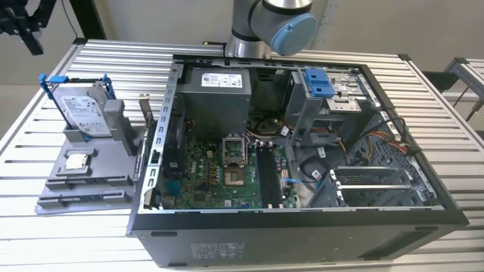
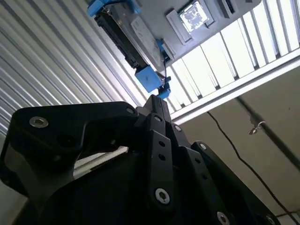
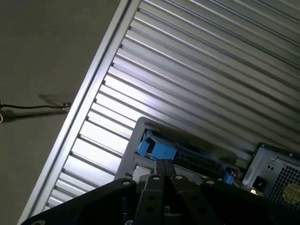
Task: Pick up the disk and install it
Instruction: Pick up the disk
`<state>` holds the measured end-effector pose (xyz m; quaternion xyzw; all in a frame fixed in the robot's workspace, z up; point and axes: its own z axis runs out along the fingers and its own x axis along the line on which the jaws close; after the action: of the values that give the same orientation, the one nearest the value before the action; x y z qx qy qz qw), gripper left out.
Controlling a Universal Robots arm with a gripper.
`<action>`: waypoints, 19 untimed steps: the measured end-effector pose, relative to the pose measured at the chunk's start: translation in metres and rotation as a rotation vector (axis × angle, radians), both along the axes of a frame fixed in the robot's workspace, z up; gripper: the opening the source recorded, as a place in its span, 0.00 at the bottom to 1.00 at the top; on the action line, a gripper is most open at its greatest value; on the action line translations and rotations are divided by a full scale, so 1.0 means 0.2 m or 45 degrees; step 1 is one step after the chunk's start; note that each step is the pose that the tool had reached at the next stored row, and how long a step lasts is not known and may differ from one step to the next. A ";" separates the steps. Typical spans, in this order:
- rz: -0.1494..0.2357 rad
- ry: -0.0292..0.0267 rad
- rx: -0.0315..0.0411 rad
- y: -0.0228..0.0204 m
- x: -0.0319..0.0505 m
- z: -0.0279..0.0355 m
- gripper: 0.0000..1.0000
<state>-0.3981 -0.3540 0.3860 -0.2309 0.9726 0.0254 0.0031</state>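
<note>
My hand [image 2: 158, 99] hangs over the slatted surface [image 1: 98, 56], fingers pressed together and holding nothing, pointed at the disk [image 1: 79, 110] but well apart from it. The disk stands on edge in a grey holder [image 1: 106, 164] beside the open computer case [image 1: 302, 218], not yet installed. The risk, as I judge it: descending with fingers together would strike the blue bracket [image 2: 149, 77] and tip the disk from its slot.

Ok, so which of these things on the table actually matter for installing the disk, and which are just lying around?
For the job:
- disk, standing in the grey holder
- gripper, apart from the disk, holding nothing
- open computer case

Lying about:
- small square chip on the holder's base
- slatted table
</note>
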 end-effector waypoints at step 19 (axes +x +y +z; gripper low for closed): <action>0.475 -0.0075 -0.0007 0.000 0.000 0.000 0.00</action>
<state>-0.3981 -0.3540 0.3859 -0.4073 0.9130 0.0246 0.0011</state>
